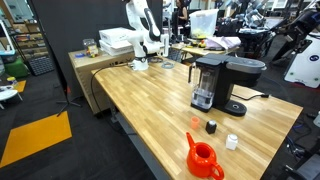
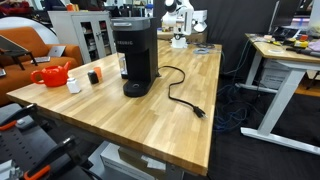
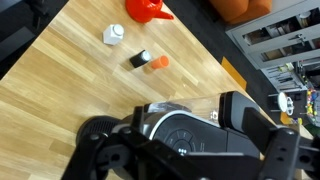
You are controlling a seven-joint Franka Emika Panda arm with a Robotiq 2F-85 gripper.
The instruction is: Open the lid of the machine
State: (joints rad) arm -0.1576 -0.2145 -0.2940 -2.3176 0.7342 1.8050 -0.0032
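The black coffee machine (image 1: 222, 82) stands on the wooden table (image 1: 150, 105) and shows in both exterior views (image 2: 135, 55). Its flat dark lid (image 1: 240, 63) lies down, shut, on top (image 2: 133, 22). In the wrist view the lid (image 3: 185, 135) with its round button panel fills the lower middle, with the translucent tank (image 3: 150, 112) beside it. My gripper (image 3: 195, 162) hovers above and behind the machine, not touching it. Its dark fingers show far apart at the lower left and lower right, so it is open and empty. In an exterior view the gripper (image 1: 164, 45) is small at the table's far end.
An orange-red teapot (image 3: 148, 10), a small white cap (image 3: 113, 35) and a small black and orange piece (image 3: 140, 60) lie on the table beyond the machine. The machine's black cord (image 2: 180, 95) trails across the table. A white boxy device (image 1: 117, 42) sits near the arm's base.
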